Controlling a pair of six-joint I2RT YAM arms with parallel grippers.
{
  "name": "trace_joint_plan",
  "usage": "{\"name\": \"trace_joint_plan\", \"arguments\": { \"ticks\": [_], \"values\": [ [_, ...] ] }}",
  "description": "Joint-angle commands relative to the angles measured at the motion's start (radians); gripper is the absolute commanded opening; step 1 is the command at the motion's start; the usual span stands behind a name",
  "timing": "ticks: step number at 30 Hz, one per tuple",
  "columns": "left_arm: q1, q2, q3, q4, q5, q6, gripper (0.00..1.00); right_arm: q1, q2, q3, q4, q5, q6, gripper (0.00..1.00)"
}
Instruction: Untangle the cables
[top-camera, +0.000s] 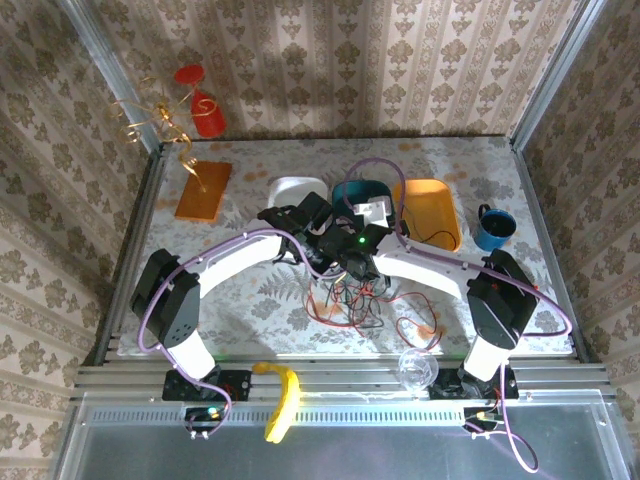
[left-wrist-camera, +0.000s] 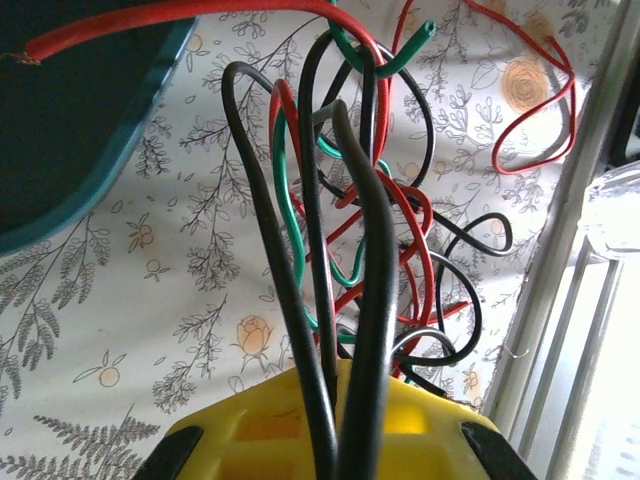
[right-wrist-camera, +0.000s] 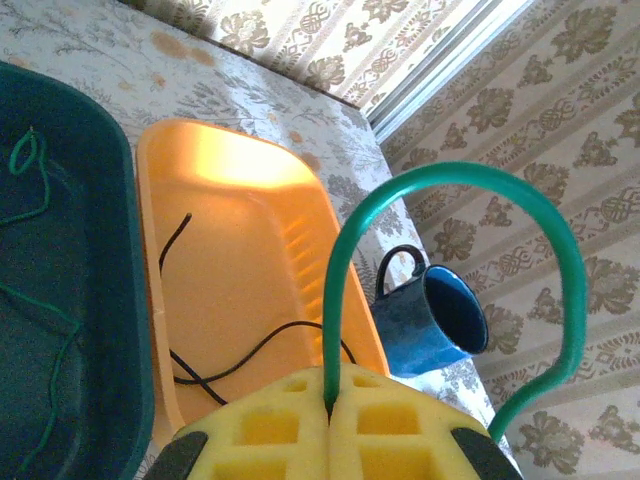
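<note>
cables (left-wrist-camera: 375, 300) red, green, black | left gripper (left-wrist-camera: 335, 420) yellow | teal tray (right-wrist-camera: 100, 230) | orange tray (right-wrist-camera: 240, 240) | white tray (top-camera: 290, 188) | mug (right-wrist-camera: 440, 320) dark blue | tablecloth (left-wrist-camera: 150, 300) white with grey ferns and orange roses | wallpaper (right-wrist-camera: 500, 100) beige damask

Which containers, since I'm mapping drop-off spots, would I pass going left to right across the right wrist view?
Teal tray → orange tray → blue mug. The green cable, pinched in the right gripper, arches over the tray edge and the mug, so I leave it out.

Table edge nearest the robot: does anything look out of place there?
Yes. A yellow banana-like object lies over the metal rail between the arm bases, off the flowered tabletop where the cables sit.
</note>
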Motion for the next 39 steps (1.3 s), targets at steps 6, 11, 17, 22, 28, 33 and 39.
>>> {"name": "trace_joint_plan", "arguments": {
  "ticks": [6, 11, 17, 22, 28, 33, 39],
  "values": [
    [0.034, -0.086, -0.048, -0.018, 0.070, 0.063, 0.00, -0.080, -0.048, -0.080, -0.202, 0.015, 0.178, 0.00],
    [0.022, -0.092, -0.102, 0.121, -0.053, 0.013, 0.79, -0.080, -0.228, -0.197, 0.147, -0.283, -0.145, 0.00],
    [-0.030, -0.097, -0.089, 0.308, -0.143, -0.011, 0.82, -0.132, -0.285, -0.186, 0.151, -0.481, -0.137, 0.00],
    [-0.063, 0.025, 0.001, 0.302, -0.080, -0.013, 0.66, -0.206, -0.354, -0.193, 0.171, -0.667, -0.108, 0.00],
    [-0.073, 0.115, 0.031, 0.337, -0.017, -0.015, 0.49, -0.291, -0.410, -0.208, 0.195, -0.801, -0.069, 0.00],
    [-0.073, 0.165, 0.051, 0.332, 0.023, -0.010, 0.40, -0.335, -0.421, -0.219, 0.211, -0.847, -0.062, 0.00],
    [-0.073, 0.219, 0.061, 0.369, 0.055, -0.037, 0.26, -0.363, -0.437, -0.238, 0.226, -0.888, -0.046, 0.00]
  ]
}}
